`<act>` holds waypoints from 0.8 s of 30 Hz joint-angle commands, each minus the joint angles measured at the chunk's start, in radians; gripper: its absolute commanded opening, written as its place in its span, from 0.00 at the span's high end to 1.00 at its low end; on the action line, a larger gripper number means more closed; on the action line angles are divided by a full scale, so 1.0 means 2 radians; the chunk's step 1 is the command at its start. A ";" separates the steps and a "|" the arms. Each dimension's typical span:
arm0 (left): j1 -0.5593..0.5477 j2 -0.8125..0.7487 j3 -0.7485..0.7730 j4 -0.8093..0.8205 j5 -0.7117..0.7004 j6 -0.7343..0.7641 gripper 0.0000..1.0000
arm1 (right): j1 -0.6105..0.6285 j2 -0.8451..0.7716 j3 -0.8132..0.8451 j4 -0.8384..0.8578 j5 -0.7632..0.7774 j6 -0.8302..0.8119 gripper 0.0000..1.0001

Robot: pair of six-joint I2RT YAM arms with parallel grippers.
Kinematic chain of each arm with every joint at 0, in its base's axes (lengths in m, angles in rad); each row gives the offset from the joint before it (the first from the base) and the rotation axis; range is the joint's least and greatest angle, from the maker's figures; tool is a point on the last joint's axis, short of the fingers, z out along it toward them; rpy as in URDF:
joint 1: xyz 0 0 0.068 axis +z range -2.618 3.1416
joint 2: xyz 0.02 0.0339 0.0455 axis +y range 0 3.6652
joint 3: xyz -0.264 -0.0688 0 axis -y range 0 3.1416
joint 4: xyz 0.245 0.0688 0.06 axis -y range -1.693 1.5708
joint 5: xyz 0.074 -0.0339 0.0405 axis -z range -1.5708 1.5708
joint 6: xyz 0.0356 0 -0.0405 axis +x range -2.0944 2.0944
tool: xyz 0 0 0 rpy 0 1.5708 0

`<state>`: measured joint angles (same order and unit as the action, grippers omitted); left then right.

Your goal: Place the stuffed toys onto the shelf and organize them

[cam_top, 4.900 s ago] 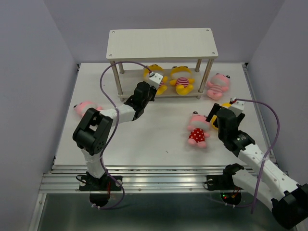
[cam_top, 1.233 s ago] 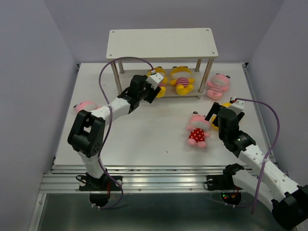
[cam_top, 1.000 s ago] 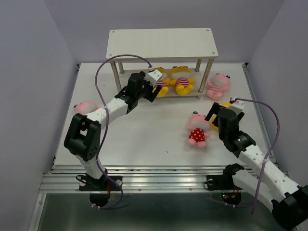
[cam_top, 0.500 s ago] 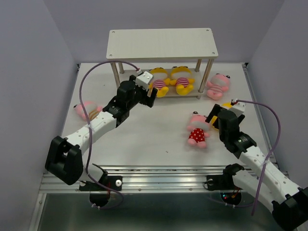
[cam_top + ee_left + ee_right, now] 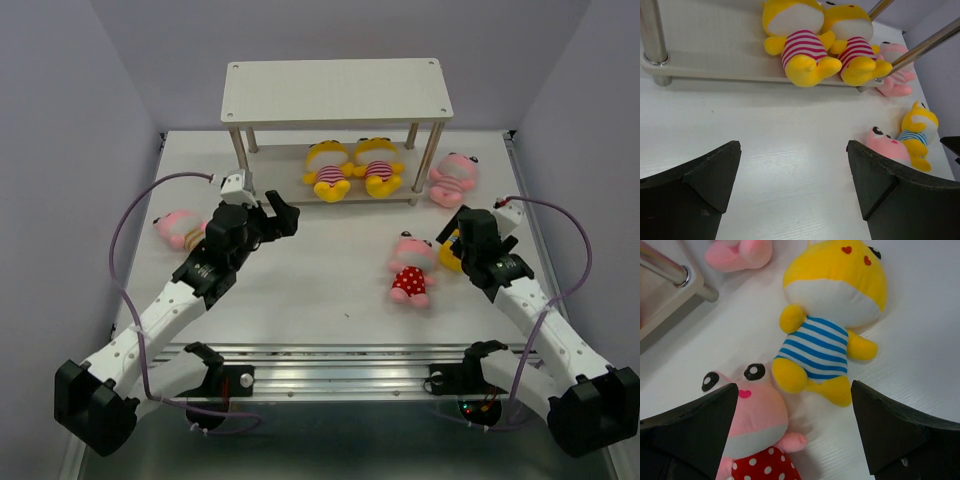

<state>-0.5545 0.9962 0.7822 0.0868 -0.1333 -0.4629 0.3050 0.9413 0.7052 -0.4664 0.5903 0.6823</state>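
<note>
The shelf (image 5: 337, 92) stands at the back. Two yellow stuffed toys in red-striped outfits (image 5: 328, 168) (image 5: 378, 165) lie side by side on its lower board (image 5: 705, 55). A pink striped toy (image 5: 452, 178) lies right of the shelf and another pink toy (image 5: 178, 228) at the far left. The pink polka-dot toy (image 5: 410, 270) and a yellow blue-striped toy (image 5: 830, 305) lie close together. My left gripper (image 5: 278, 222) is open and empty over bare table (image 5: 792, 147). Above those two toys my right gripper (image 5: 794, 385) hangs open, touching neither.
The shelf's thin metal legs (image 5: 651, 30) (image 5: 920, 47) stand at the corners of the lower board. The top board is bare. Grey walls close in the table at the left, right and back.
My left arm has drawn back from the shelf toward the near left, leaving a yellow toy on the lower board. The right gripper has turned slightly over the blue-striped toy.
</note>
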 commanded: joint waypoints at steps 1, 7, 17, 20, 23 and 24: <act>-0.002 -0.049 -0.038 -0.021 -0.022 -0.065 0.01 | -0.036 0.009 0.037 -0.005 -0.022 0.006 0.00; -0.001 -0.080 -0.080 -0.021 -0.003 -0.075 0.01 | -0.116 0.025 0.036 -0.005 -0.066 0.008 0.00; -0.001 -0.047 -0.086 0.012 0.021 -0.059 0.01 | -0.287 0.052 -0.034 0.034 -0.251 -0.011 0.00; -0.001 -0.036 -0.087 0.019 0.030 -0.052 0.01 | -0.292 0.066 -0.045 0.052 -0.261 -0.012 0.00; -0.002 -0.028 -0.089 0.029 0.035 -0.048 0.01 | -0.292 0.080 -0.053 0.059 -0.251 -0.010 0.03; -0.001 -0.027 -0.090 0.032 0.037 -0.046 0.01 | -0.292 0.081 -0.056 0.062 -0.251 -0.008 0.05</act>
<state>-0.5549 0.9382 0.6140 0.0742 -0.0822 -0.5835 -0.2687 1.0962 0.6033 -0.4248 0.1230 0.6731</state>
